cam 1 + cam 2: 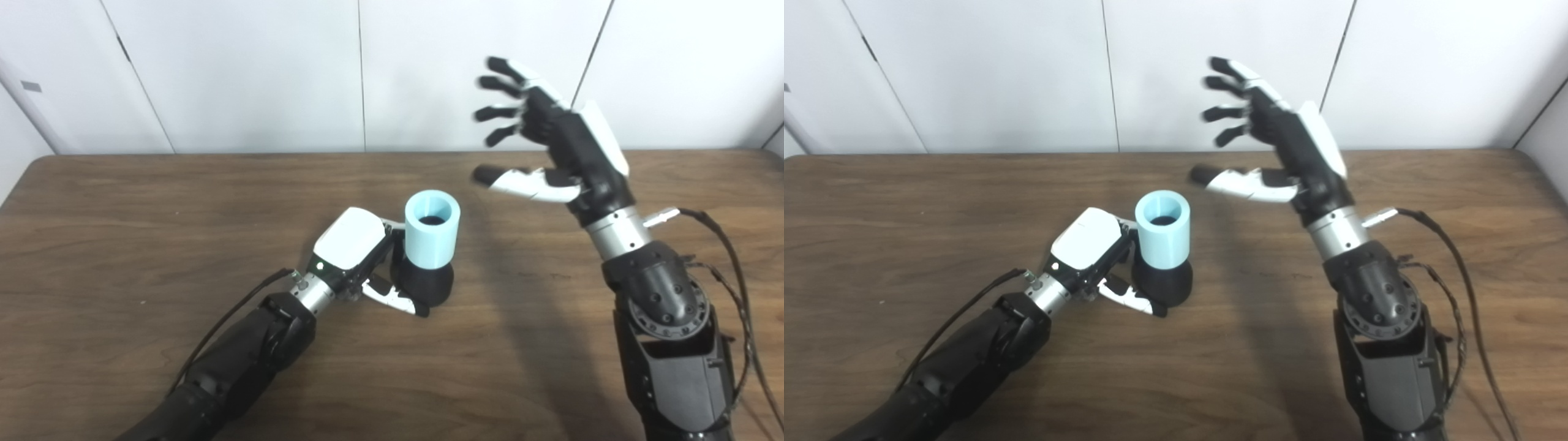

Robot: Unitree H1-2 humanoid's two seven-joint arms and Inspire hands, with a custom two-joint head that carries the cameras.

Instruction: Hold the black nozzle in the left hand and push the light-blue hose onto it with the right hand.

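The black nozzle (pixel 429 282) stands upright on the wooden table (pixel 122 208), near the middle. The light-blue hose (pixel 432 229), a short wide tube, sits on top of the nozzle with its open end up. My left hand (pixel 358 260) is shut on the nozzle's base from the left, thumb across the front. My right hand (pixel 545 144) is open and empty, fingers spread, raised above the table to the right of and higher than the hose. The same scene shows in the right eye view, with the hose (pixel 1162 236) and the right hand (pixel 1274 144).
A white panelled wall (pixel 245 73) runs behind the table's far edge. A black cable (pixel 729 257) loops beside my right forearm. Bare wood lies on all sides of the nozzle.
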